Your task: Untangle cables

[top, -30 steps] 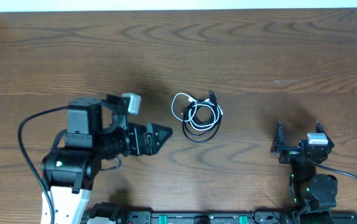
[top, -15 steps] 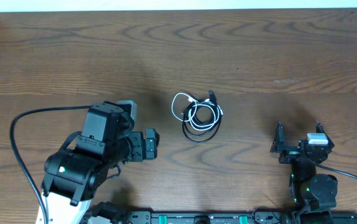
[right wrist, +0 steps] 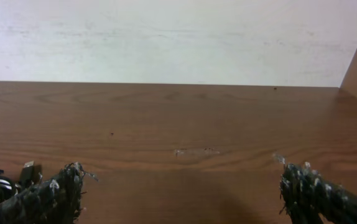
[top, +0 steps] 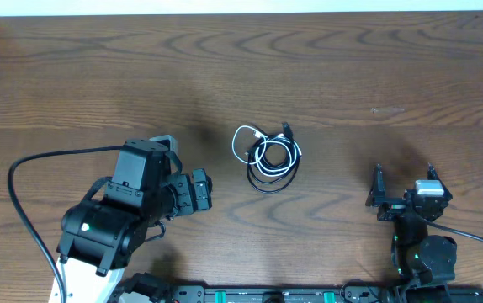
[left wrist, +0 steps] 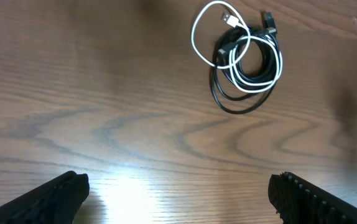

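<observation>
- Centrally, the cables (top: 266, 155) are seen in a small tangled coil just right of the middle of the overhead frame, lying on a wooden table (top: 98, 67).
- In the left wrist view the coil is shown in the upper right of the frame: the white cable (left wrist: 198, 38) is looped out to the left and threaded through the rings of the black cables (left wrist: 228, 102).
- A white plug (left wrist: 229, 18) and a black plug (left wrist: 268, 22) are seen at the top of the coil, near each other.
- The left gripper (top: 199, 190) is held at the lower left of the overhead frame, pointed towards the coil but well apart from it. Its jaws are spread wide in its wrist view, and nothing is held between them.
- The right gripper (top: 403, 181) is parked at the lower right of the overhead frame, well apart from the coil. Its jaws are likewise spread wide, and nothing is gripped.
- In the right wrist view a small part of the coil is caught at the lower left edge, beside one finger, and a pale wall (right wrist: 166, 37) is seen beyond the table's far edge.
</observation>
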